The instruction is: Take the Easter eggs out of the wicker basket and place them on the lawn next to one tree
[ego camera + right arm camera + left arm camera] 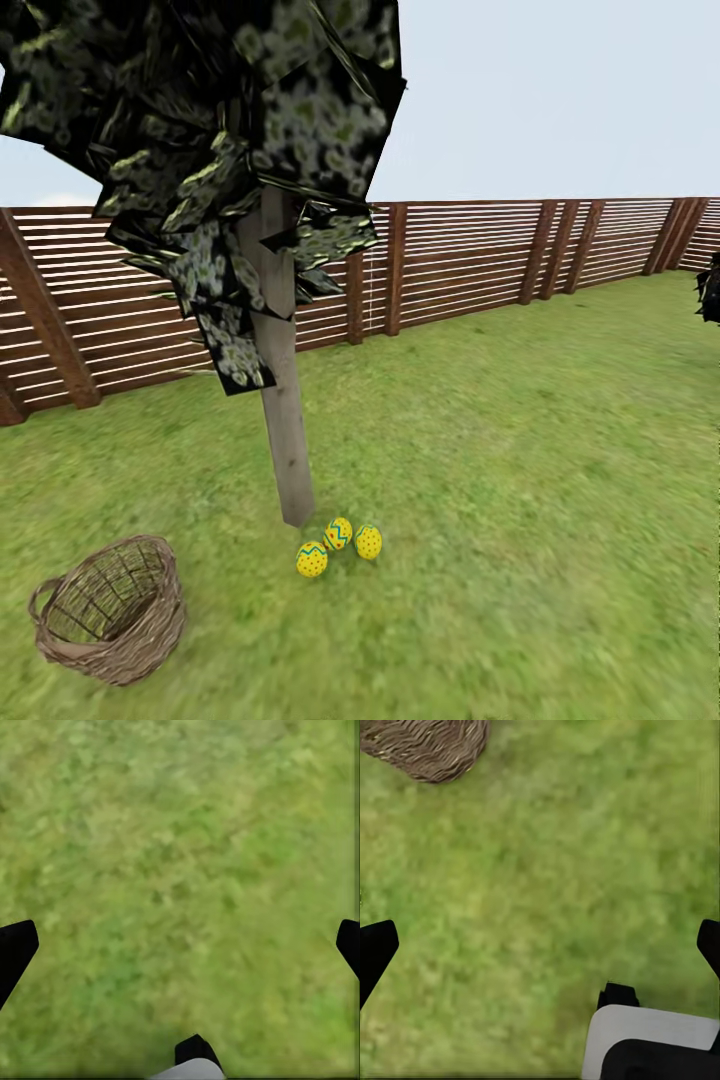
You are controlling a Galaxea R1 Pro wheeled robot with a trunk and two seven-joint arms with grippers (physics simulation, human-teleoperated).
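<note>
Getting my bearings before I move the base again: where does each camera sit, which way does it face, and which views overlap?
Head view: on the robot's head, facing forward and down at the tree, three Easter eggs by its trunk, the wicker basket upright on the lawn, the fence behind.
Left wrist view: on the left arm, looking down at grass between the left gripper fingertips; a white-and-black robot part.
Right wrist view: on the right arm, looking down at grass past the right gripper.
Shared: the basket shows in the head and left wrist views.

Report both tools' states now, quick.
Left tool: open, fingers wide apart, holding nothing, above bare lawn.
Right tool: open, holding nothing, above grass.
</note>
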